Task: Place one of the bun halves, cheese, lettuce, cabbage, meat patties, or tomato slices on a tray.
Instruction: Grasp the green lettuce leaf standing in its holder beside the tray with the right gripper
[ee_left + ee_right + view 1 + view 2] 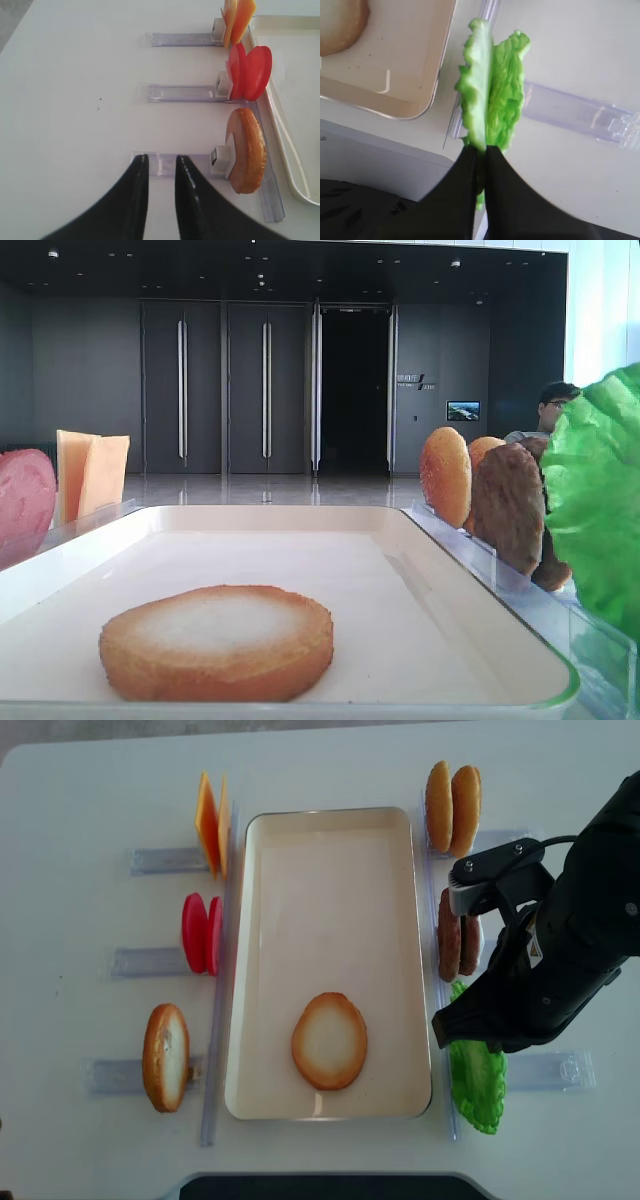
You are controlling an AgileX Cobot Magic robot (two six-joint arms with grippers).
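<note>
My right gripper (pixel 480 148) is shut on the lower edge of a bright green lettuce (pixel 490 100) leaf that stands on edge beside the tray's (pixel 395 65) corner. A second leaf presses against it. From overhead the lettuce (pixel 478 1085) lies just right of the cream tray (pixel 330 900), partly under the right arm (pixel 560 940). One bun half (pixel 330 1040) lies flat, pale face up, on the tray near its front end. My left gripper (pixel 161 159) is open and empty over a clear rack (pixel 165 162), left of an upright bun half (pixel 246 150).
Left of the tray, clear racks hold cheese slices (pixel 210 835), tomato slices (pixel 202 933) and a bun half (pixel 166 1057). On the right stand two bun halves (pixel 452 808) and dark meat patties (pixel 458 945). A clear rack (pixel 575 112) runs behind the lettuce.
</note>
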